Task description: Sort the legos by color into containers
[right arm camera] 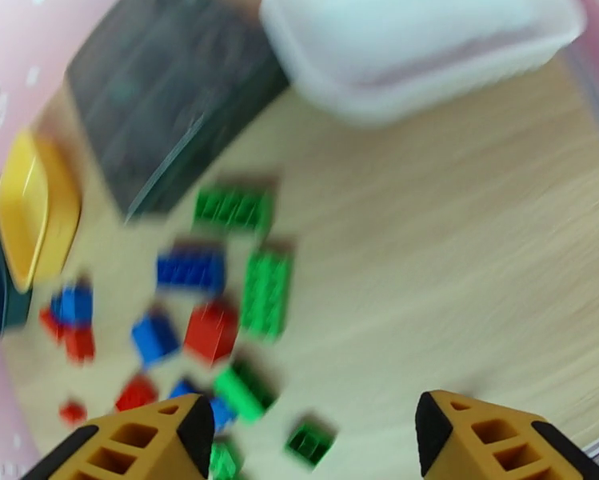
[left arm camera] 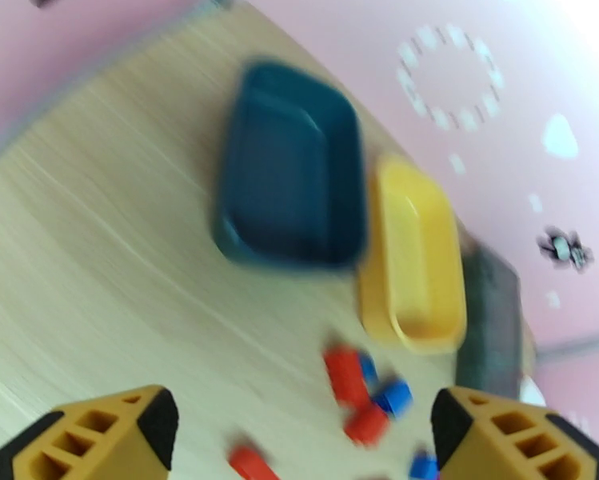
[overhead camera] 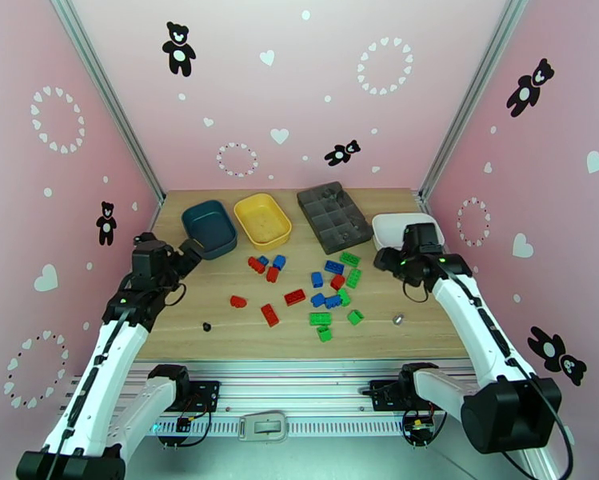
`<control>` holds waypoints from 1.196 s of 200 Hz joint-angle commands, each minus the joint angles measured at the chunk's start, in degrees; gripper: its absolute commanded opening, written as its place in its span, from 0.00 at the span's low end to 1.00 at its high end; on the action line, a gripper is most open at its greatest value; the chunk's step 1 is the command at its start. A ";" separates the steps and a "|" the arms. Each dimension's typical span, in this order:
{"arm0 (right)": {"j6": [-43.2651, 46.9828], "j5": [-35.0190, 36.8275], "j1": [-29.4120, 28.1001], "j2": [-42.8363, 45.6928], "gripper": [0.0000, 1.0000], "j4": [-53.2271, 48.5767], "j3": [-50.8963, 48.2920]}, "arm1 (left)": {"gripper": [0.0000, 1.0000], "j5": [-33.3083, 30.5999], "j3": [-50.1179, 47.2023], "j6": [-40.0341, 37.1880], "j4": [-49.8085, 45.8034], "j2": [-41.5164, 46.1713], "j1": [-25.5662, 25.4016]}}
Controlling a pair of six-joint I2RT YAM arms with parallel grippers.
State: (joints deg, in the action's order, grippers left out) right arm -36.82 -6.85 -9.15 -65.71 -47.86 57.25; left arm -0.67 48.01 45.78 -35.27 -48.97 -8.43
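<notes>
Currently my left gripper (left arm camera: 303,430) stands wide open and empty, near the teal tray (overhead camera: 209,222). My right gripper (right arm camera: 315,430) is likewise spread wide, holding nothing, at the white tray (overhead camera: 391,226). Red, blue and green legos (overhead camera: 294,297) lie scattered on the table (overhead camera: 219,322), in front of the yellow tray (overhead camera: 262,218).

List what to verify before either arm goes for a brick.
1. Left jaws apart, nothing between: ok.
2. Right jaws apart, nothing between: ok.
3. Teal tray and yellow tray upright, empty: ok.
4. White tray empty: cannot tell, the right arm covers part.
5. Legos loose on the table, unsorted: ok.
6. Wrist views sharp enough to aim: not ok, both blurred.
</notes>
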 commanded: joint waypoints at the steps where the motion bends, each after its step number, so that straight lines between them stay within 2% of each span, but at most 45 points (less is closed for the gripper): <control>1: -2.89 -2.63 -6.10 0.22 0.75 -7.14 -2.21 | 0.87 4.34 -0.90 5.56 -3.25 1.00 -7.58; 44: -8.75 1.46 -17.01 -0.40 0.75 -6.11 -7.05 | 0.86 -6.34 -5.52 14.82 -1.35 -0.85 -27.60; 59: -9.75 1.32 -19.95 -2.50 0.73 -4.80 -7.82 | 0.86 -9.30 -5.76 17.60 -0.38 -3.78 -32.68; 74: -9.56 1.31 -23.50 -5.86 0.71 -3.65 -6.76 | 0.86 -10.62 -4.84 18.88 0.63 -7.39 -35.69; 123: -6.04 2.36 -35.46 -20.01 0.70 -3.08 4.26 | 0.91 -12.86 -2.21 22.62 -2.89 -12.57 -35.84; 150: -4.04 2.02 -39.24 -29.60 0.67 -3.79 12.24 | 0.87 -9.16 -1.73 20.89 -4.88 -14.59 -33.73; 190: -3.13 3.04 -40.16 -35.49 0.64 -4.69 18.69 | 0.79 -2.47 4.39 16.97 -10.18 -25.55 -34.12; 239: -3.19 8.07 -38.88 -31.36 0.70 -8.21 17.41 | 0.76 0.72 7.49 20.59 -9.67 -36.40 -38.15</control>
State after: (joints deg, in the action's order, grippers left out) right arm -40.27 -2.33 -48.88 -100.64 -52.18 75.11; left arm -3.20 53.52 64.62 -43.18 -81.52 -45.32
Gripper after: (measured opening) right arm 0.693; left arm 0.771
